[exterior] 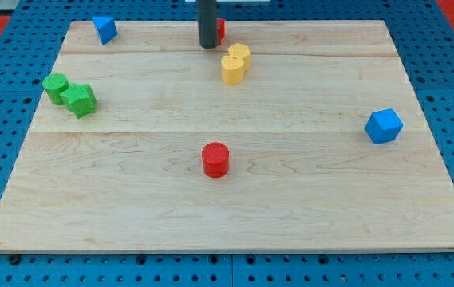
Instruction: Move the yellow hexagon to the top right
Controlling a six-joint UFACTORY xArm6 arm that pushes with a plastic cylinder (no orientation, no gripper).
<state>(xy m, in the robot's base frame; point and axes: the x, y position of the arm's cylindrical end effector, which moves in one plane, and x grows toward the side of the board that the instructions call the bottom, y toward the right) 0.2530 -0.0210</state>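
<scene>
Two yellow blocks sit touching near the view's top centre. One yellow block (232,69) is lower and to the left; the other yellow block (239,53) is just above and right of it. The upper right one of them is the hexagon. My tip (208,46) is at the end of the dark rod that comes down from the view's top. It stands just left of and above the yellow pair, a small gap apart. A red block (220,30) is partly hidden behind the rod.
A red cylinder (215,159) stands at the centre bottom. A blue block (384,126) is at the right. A blue block (104,29) is at the top left. A green cylinder (55,87) and a green block (79,100) touch at the left. The wooden board (227,231) lies on blue pegboard.
</scene>
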